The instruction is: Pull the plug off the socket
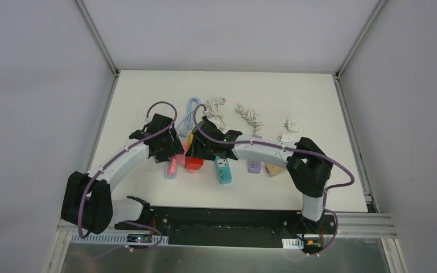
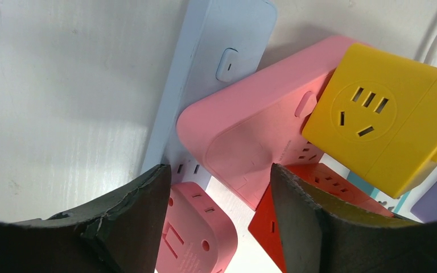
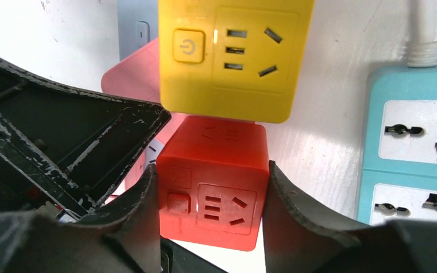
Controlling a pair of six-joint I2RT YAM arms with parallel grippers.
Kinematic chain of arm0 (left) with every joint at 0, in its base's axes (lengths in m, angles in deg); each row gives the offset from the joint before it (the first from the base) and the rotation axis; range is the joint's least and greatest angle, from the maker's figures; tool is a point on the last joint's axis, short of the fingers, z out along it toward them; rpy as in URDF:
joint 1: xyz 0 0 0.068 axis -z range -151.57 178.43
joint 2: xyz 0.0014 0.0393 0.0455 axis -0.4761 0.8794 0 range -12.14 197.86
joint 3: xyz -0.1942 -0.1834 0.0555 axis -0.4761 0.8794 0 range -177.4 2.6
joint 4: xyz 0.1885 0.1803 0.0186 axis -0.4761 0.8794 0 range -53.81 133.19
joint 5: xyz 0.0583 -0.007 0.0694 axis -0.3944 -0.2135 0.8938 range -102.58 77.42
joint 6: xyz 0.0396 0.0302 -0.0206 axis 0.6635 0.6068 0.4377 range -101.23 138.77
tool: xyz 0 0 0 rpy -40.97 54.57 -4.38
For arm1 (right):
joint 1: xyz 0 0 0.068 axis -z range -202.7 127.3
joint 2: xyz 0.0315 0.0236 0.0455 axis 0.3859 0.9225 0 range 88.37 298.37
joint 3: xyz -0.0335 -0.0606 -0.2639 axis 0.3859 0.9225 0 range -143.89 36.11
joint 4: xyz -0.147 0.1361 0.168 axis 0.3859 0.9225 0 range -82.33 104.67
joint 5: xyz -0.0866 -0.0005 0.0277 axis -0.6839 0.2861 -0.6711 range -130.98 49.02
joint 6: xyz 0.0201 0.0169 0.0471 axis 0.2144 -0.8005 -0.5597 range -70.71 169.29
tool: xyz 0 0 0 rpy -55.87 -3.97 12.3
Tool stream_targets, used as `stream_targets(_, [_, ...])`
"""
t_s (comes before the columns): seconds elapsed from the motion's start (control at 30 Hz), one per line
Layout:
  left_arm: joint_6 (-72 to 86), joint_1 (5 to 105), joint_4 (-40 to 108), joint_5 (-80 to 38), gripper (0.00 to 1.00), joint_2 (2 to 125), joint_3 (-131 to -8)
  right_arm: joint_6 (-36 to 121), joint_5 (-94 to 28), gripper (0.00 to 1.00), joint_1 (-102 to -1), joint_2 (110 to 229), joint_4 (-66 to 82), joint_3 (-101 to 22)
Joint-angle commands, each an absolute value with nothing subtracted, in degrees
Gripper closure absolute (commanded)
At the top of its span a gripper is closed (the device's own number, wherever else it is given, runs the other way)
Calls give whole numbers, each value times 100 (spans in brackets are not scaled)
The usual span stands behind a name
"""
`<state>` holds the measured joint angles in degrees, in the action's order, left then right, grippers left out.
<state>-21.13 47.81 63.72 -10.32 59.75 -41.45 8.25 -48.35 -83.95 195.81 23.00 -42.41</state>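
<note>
Far left of the top view: a white left arm with a purple cable, bent over a matte white surface (image 1: 131,102). At its end the left gripper (image 2: 219,170), jaws of worn black plastic with chipped edges, spread wide and pinching nothing. Tips low over the rounded end of a pink power strip (image 2: 244,142), smooth and a little glossy; contact with it impossible to judge. Toward the upper left of the left wrist view, a long pale blue strip (image 2: 216,51) with an oval rocker switch, partly under the pink one. At the bottom, between the black fingers, a small pink adapter (image 2: 196,233) with soft corners.

Near the centre, a red cube adapter (image 3: 216,199) of hard shiny plastic, with a square button and slotted outlet on the near face. Gripped by the right gripper (image 3: 210,168), jaws pressed flat against two opposite red walls. On top of the pink power strip; the joint between them hidden. Directly above in the right wrist view, touching the red top edge, a yellow cube adapter (image 3: 233,57) with a power button.

Further right, a teal power strip (image 3: 409,142) with white outlet plates and a ribbed white cord (image 3: 424,34). Then, in the top view, a purple strip (image 1: 254,166), a tan block (image 1: 273,169), coiled white cables (image 1: 250,115) and a small square white adapter (image 1: 292,123).
</note>
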Motion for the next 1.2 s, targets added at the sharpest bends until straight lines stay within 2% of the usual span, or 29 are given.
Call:
stream_targets(0.0, [-2165, 4713, 6668, -630, 35, 6055, -3952, 945, -4722, 79, -8405, 19476, 2619, -4395])
stream_targets(0.07, [-2158, 4707, 6706, -585, 35, 6038, -3938, 1014, -4722, 96, -8401, 19383, 2647, -4464])
stream_targets(0.1, [-2153, 4707, 6718, -569, 35, 6025, -3933, 1057, -4693, 100, -8392, 19327, 2650, -4480])
stream_targets(0.3, [-2128, 4709, 6749, -556, 34, 6028, -3929, 1400, -4361, 100, -8304, 19131, 2469, -4425])
stream_targets(0.5, [-2141, 4708, 6793, -496, 35, 6024, -3942, 1380, -5038, 100, -8608, 19746, 3197, -5068])
stream_targets(0.7, [-1958, 4712, 7082, -342, 28, 6073, -4250, 1413, -5177, 100, -8605, 19647, 3291, -5020])
stream_targets(0.87, [-1929, 4707, 7068, -312, 24, 6168, -4251, 1552, -4645, 100, -8280, 19187, 2697, -4355])
stream_targets(1.17, [-1919, 4714, 6937, -328, 28, 6320, -4017, 1352, -4150, 100, -8371, 19662, 2664, -4623])
